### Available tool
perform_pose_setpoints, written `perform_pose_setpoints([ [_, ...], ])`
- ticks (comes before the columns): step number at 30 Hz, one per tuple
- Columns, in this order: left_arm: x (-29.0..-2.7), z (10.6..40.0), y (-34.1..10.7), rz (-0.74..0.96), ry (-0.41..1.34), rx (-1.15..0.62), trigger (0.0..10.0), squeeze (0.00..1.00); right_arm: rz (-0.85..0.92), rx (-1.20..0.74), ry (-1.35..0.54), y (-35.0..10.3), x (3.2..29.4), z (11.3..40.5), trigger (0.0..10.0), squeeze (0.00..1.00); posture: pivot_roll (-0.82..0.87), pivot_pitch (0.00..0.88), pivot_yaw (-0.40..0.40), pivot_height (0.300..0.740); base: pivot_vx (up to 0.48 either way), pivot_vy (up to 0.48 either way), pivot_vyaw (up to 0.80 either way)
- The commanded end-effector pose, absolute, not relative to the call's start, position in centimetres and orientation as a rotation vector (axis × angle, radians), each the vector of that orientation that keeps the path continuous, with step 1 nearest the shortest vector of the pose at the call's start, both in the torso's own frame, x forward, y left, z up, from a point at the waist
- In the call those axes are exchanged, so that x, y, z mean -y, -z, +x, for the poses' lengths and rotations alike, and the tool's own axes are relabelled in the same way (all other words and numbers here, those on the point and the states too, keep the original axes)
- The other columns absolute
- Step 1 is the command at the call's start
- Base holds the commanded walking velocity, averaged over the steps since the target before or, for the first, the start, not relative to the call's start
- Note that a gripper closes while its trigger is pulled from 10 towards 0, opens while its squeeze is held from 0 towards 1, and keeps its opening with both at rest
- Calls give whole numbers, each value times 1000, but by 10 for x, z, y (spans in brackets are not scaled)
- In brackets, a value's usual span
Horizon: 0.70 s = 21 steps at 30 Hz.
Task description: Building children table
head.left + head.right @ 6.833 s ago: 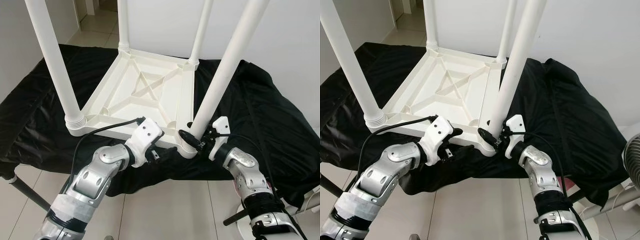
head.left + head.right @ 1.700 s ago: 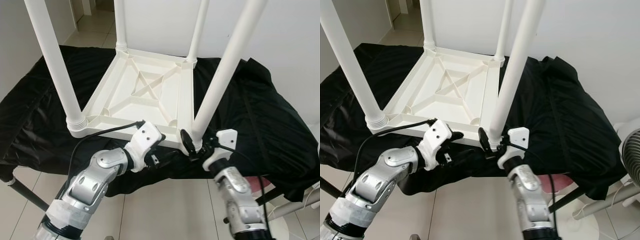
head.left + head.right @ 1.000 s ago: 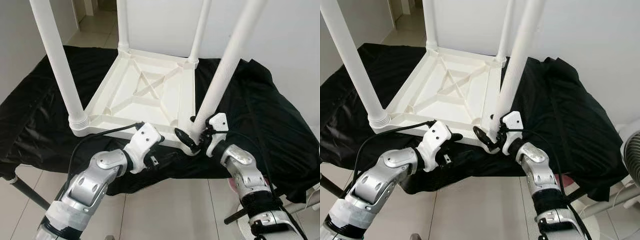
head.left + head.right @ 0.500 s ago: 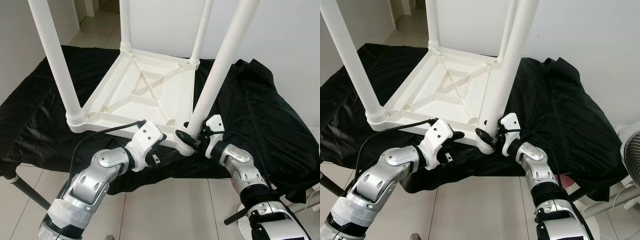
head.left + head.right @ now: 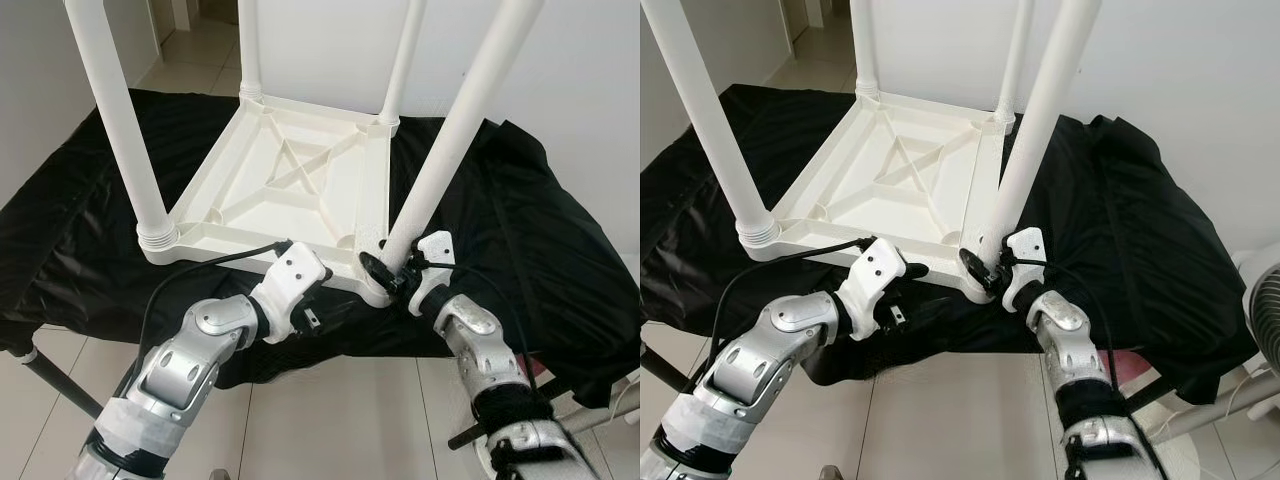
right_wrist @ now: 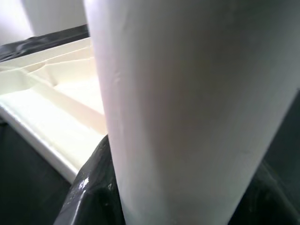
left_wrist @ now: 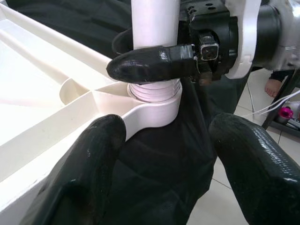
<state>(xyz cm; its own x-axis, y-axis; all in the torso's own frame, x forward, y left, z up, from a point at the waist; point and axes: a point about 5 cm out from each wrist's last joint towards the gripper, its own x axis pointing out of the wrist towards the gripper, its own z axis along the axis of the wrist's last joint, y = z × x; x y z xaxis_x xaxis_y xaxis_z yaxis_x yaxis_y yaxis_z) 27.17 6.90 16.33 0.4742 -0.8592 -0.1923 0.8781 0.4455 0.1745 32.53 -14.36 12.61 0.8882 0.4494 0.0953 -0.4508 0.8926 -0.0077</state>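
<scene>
Seating the near-right leg in its corner socket

The left claw (image 5: pixel 322 308), fingers apart, braces the near edge of the upturned white tabletop (image 5: pixel 290 185), likely steadying it. Just beyond, the right claw (image 5: pixel 385 275) is clamped round the near-right leg (image 5: pixel 440 160) at its threaded base, probably to twist it home. Everything rests on a black-draped worktop (image 5: pixel 70 240); three other legs stand behind.

An upturned children's table (image 5: pixel 290 190) rests on a cloth-covered desk (image 5: pixel 540 250), four legs up. The right end effector (image 5: pixel 385 272) grips the near-right leg (image 5: pixel 440 170) at its socket; the left end effector (image 7: pixel 164 164) sits just left, under the table's near edge.
</scene>
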Motion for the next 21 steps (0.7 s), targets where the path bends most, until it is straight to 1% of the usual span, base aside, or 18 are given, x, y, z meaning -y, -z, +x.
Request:
perform_pose_setpoints([
  [1,-68,274,-161,268,1061,-88,10000,0,50,131,-402,-135,140,323,10000,0,24,47,-76,740,0,0,0],
  [4,-67,274,-162,267,1063,-85,10000,0,65,109,-336,-132,132,318,10000,0,22,47,-75,740,0,0,0],
  [9,-67,274,-163,263,1062,-79,10000,0,90,77,-277,-129,127,312,10000,0,28,46,-84,740,0,0,0],
  [11,-69,275,-162,261,1049,-80,10000,0,97,77,-216,-129,120,305,10000,0,31,46,-91,740,0,0,0],
  [12,-69,275,-162,261,1049,-80,10000,0,97,77,-216,-129,120,305,10000,0,31,46,-91,740,0,0,0],
  [13,-70,276,-162,258,1040,-81,10000,0,111,77,-170,-129,114,302,10000,0,30,47,-89,740,0,0,0],
  [14,-70,276,-162,258,1040,-81,10000,0,111,77,-170,-129,114,302,10000,0,30,47,-89,740,0,0,0],
  [16,-72,276,-162,248,1030,-83,10000,0,143,73,-164,-132,100,298,10000,0,19,46,-83,740,0,0,0],
  [18,-72,276,-162,246,1029,-84,10000,0,143,76,-175,-133,97,298,10000,0,18,46,-83,740,0,0,0],
  [20,-71,277,-162,246,1030,-85,10000,0,144,72,-168,-134,100,298,10000,0,14,45,-85,740,0,0,0],
  [21,-71,277,-162,248,1032,-84,10000,0,142,70,-159,-134,104,298,10000,694,13,45,-86,740,0,0,0],
])
